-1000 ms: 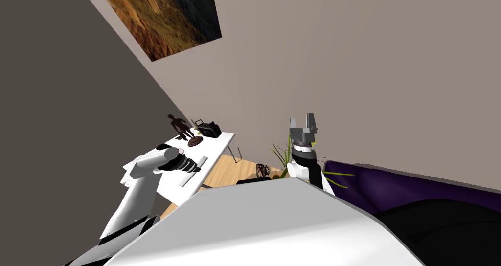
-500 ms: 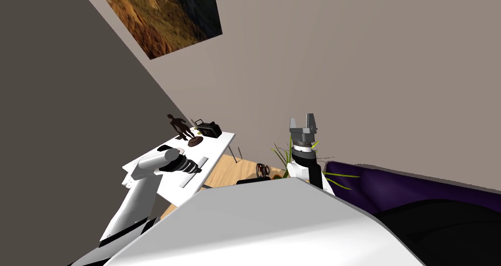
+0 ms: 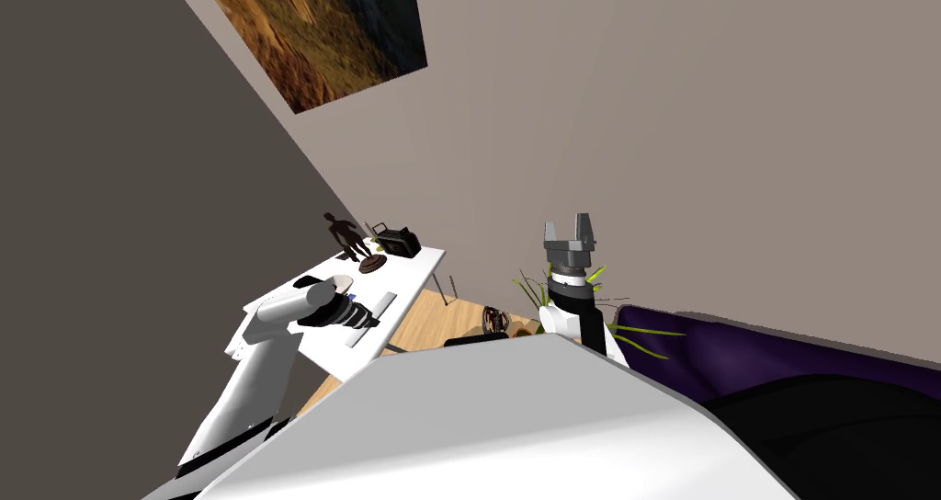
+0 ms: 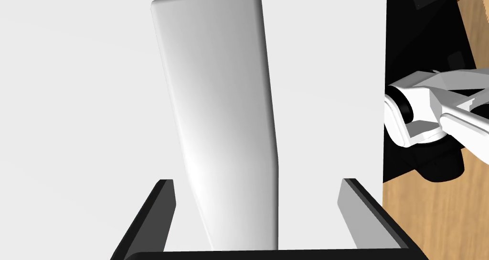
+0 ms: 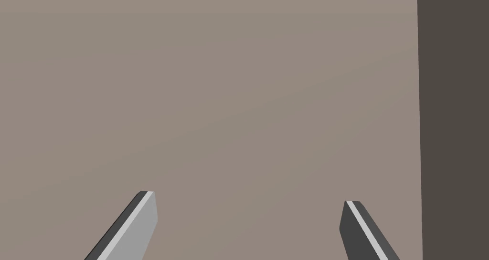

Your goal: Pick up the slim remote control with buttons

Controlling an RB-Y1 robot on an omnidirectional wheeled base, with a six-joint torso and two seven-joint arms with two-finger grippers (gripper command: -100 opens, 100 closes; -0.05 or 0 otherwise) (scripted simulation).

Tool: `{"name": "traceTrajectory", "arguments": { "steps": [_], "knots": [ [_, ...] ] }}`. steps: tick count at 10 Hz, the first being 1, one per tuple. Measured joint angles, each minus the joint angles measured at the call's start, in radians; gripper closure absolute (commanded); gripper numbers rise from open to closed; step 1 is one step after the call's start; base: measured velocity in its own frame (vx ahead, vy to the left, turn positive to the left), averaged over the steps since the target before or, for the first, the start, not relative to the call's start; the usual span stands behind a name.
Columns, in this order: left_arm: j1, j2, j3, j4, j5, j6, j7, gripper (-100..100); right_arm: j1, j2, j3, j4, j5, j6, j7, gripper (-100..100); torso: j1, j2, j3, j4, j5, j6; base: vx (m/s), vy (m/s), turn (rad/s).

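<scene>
While remote (image 4: 219,113) lies on white table (image 4: 71,104) | left gripper (image 4: 256,185) released astride it; right gripper (image 5: 248,197) released, raised

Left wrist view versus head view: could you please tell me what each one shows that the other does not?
Left wrist view: the left gripper with open fingers either side of the remote's near end, apart from it; its top looks plain grey, no buttons visible. Head view: figurine, dark box, plant, sofa, painting, and the right gripper raised, open. Both: remote lying flat on the white table, wooden floor beyond.
</scene>
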Motion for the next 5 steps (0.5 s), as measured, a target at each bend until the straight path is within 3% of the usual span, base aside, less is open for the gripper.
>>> {"name": "traceTrajectory", "arguments": {
  "steps": [4, 5],
  "knots": [
    [0.0, 0.0, 0.0, 0.0, 0.0, 0.0, 0.0, -100, 0.0, 0.0, 0.0, 0.0, 0.0, 0.0, 0.0, 0, -0.001, 0.0, 0.0, 0.0, 0.0, 0.0, 0.0, -0.007, -0.005],
    [0.0, 0.0, 0.0, 0.0, 0.0, 0.0, 0.0, -100, 0.0, 0.0, 0.0, 0.0, 0.0, 0.0, 0.0, 0, -0.001, 0.001, 0.0, 0.0, 0.0, 0.0, -0.005, -0.017, -0.22]
  ]
}}
